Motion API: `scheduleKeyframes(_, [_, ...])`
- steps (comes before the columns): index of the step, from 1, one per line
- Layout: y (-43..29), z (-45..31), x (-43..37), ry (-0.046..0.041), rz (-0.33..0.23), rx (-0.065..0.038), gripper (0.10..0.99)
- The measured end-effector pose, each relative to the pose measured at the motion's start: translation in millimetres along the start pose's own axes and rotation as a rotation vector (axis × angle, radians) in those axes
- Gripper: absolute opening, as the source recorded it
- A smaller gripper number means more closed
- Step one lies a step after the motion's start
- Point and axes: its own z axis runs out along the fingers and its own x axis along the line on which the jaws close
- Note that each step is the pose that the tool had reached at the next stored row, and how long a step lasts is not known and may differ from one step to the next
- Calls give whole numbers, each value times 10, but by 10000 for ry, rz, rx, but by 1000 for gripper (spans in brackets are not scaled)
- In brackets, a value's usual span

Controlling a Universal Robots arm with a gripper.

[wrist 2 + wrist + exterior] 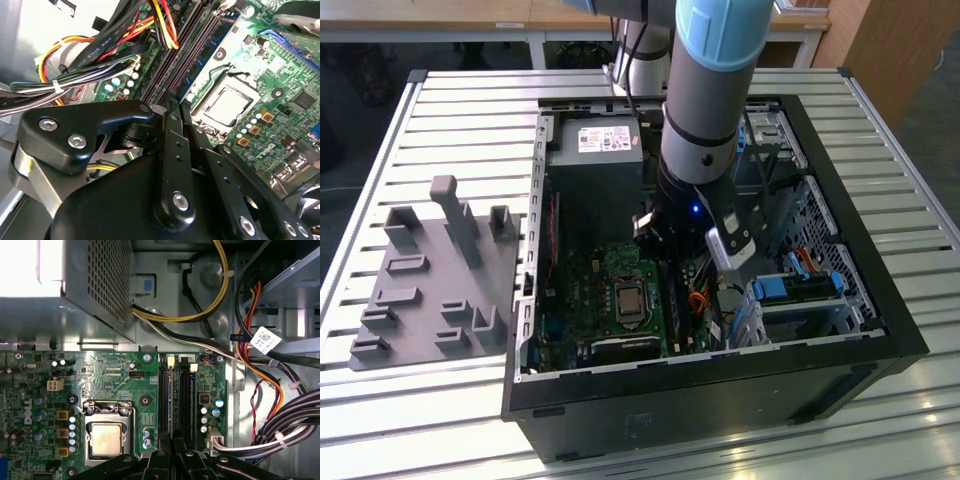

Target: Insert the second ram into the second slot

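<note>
Directly over the motherboard's (115, 375) slots (164, 400), the gripper (172, 450), fingers nearly together, pinches nothing discernible; seated second ram (185, 400) runs lengthwise ahead.

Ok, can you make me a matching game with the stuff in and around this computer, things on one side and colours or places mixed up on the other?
Things:
1 processor
2 power supply
3 drive-bay clip
4 parts holder

Descriptions:
A light blue
B grey, outside the computer case
C silver square in the motherboard socket
D metal box with a white label

Pairs: 1-C, 2-D, 3-A, 4-B
</note>
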Motion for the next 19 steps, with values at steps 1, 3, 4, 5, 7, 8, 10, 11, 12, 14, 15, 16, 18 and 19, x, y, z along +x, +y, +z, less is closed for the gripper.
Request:
scheduleKeyframes(1, [0, 11, 0, 6, -7, 0, 137])
scheduleKeyframes(3, [-1, 29, -1, 15, -23, 1, 137])
scheduleKeyframes(4, [-1, 34, -1, 16, -32, 1, 137])
scheduleKeyframes(5, [-1, 37, -1, 17, -45, 2, 137])
scheduleKeyframes(7, [-1, 44, -1, 19, -71, 2, 137])
scheduleKeyframes(8, [-1, 47, -2, 22, -82, 2, 137])
scheduleKeyframes(10, [-1, 59, -2, 34, -98, 1, 137])
scheduleKeyframes(11, [-1, 65, -2, 42, -103, 2, 137])
scheduleKeyframes(12, [-1, 71, -2, 50, -107, 2, 137])
scheduleKeyframes(14, [-1, 82, -2, 66, -111, 3, 137])
scheduleKeyframes(15, [-1, 88, -3, 73, -113, 3, 137])
scheduleKeyframes(16, [-1, 93, -3, 79, -115, 3, 137])
scheduleKeyframes(18, [-2, 97, -3, 94, -117, 6, 137])
scheduleKeyframes(19, [-2, 101, -3, 100, -117, 4, 137])
